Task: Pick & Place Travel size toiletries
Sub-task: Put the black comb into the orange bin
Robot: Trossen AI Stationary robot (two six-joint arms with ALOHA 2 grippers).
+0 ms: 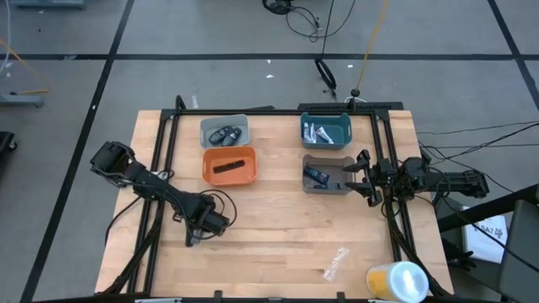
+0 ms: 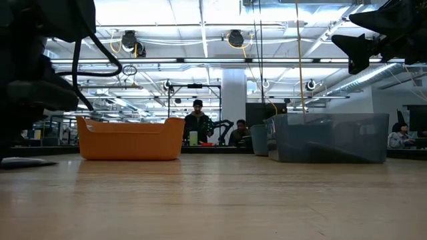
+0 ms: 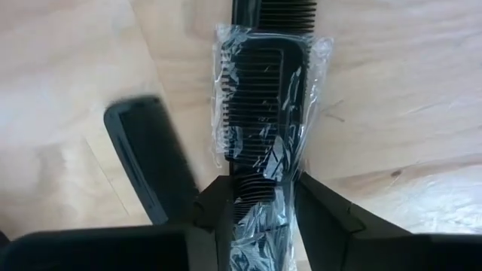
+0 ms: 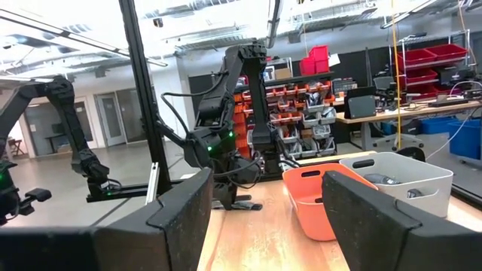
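Note:
My left gripper (image 1: 193, 234) is low over the table's near-left part, part open around a thin black comb in clear wrap (image 3: 263, 113). A second dark stick-shaped piece (image 3: 143, 162) lies beside it. My right gripper (image 1: 364, 175) hovers open above the grey bin (image 1: 327, 187), which holds a dark blue tube (image 1: 315, 176). The teal bin (image 1: 326, 129) holds silvery-white tubes. Dark grey oval pieces (image 1: 225, 134) are in the pale bin, and a black stick (image 1: 228, 166) lies in the orange bin (image 1: 229, 175). My left gripper has the wrapped comb between its two parted fingers (image 3: 218, 214), at one end of it (image 3: 263, 218), with the fingers lying along the comb. The rest of the comb reaches out ahead of the fingers over the wood. Whether it is lifted clear, I cannot tell.
A clear crinkled wrapper (image 1: 335, 263) and a big yellow-and-white cylinder (image 1: 396, 280) sit at the table's near-right corner. Black frame rails run along the left, right and far sides. Bare wood stretches across the table's near middle. People stand in the room beyond.

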